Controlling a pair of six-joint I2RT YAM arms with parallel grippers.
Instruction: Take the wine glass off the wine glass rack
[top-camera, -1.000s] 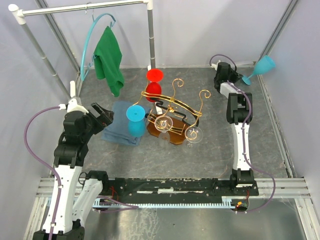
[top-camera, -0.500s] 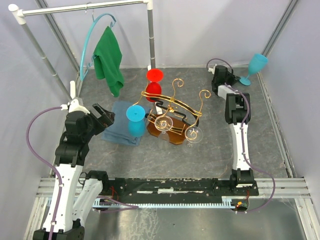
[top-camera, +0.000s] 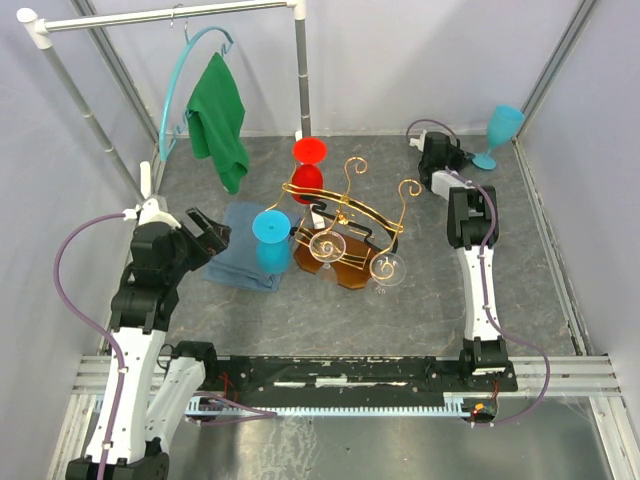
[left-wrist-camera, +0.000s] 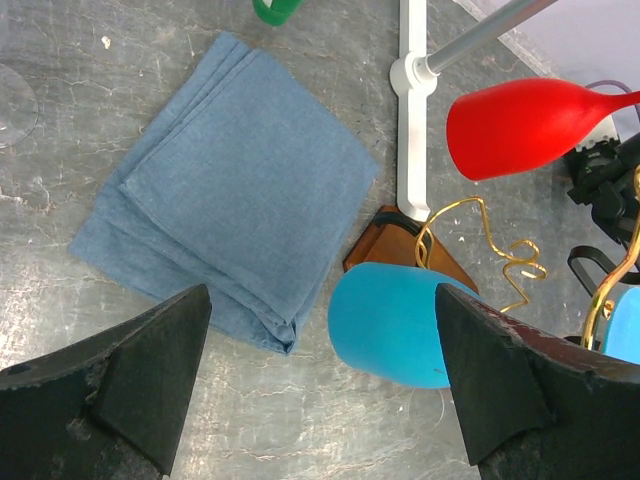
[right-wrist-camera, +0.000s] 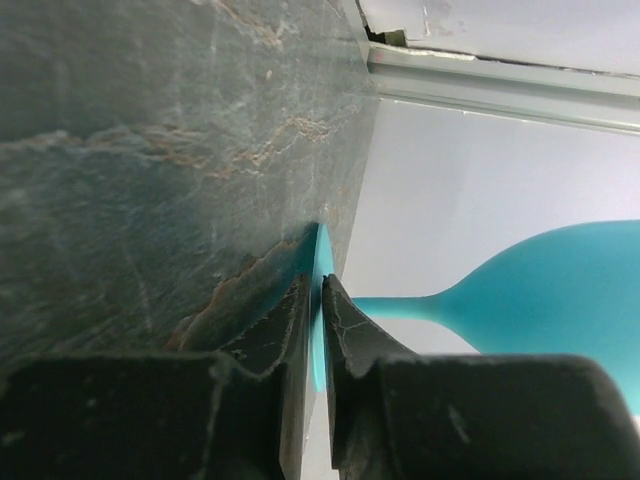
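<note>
Since a second ago the teal plastic wine glass (top-camera: 505, 122) goes from leaning to upright in the far right corner, well apart from the gold wire wine glass rack (top-camera: 345, 212). Our right gripper (right-wrist-camera: 317, 285) clamps its thin foot edge-on, we reckon to seat it flat on the grey table (top-camera: 400, 310). Our left gripper (left-wrist-camera: 322, 300) hangs wide open, empty, over the folded blue cloth (left-wrist-camera: 240, 200).

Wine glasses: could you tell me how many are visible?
5: a red one behind the rack, a blue one at its left, two clear ones at its front, a teal one in the right gripper. Others may be hidden.
</note>
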